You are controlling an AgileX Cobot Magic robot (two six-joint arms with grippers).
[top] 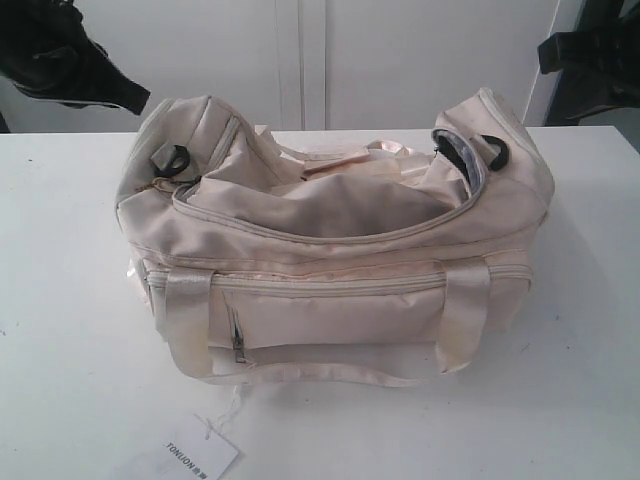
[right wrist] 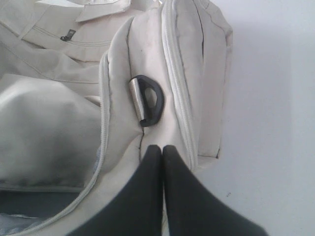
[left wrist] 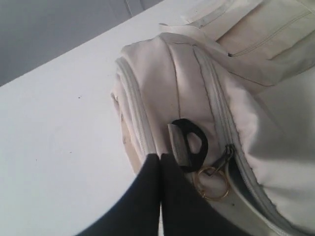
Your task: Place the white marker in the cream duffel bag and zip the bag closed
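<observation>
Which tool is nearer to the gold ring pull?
Left. The left tool is up above and short of the gold ring pull at one end of the cream duffel bag; the right tool is at the opposite end.

A: Condition of the cream duffel bag (top: 330, 300)?
B: Upright on the white table (top: 70, 350), long side to the exterior camera. Curved top zipper unzipped; flap (top: 330, 205) sagging inward, dark grey lining (top: 455, 155) showing at the right end.
A: The slider?
B: Gold ring pull (left wrist: 211, 183) at the left end, just beside a black D-ring (left wrist: 194, 145).
</observation>
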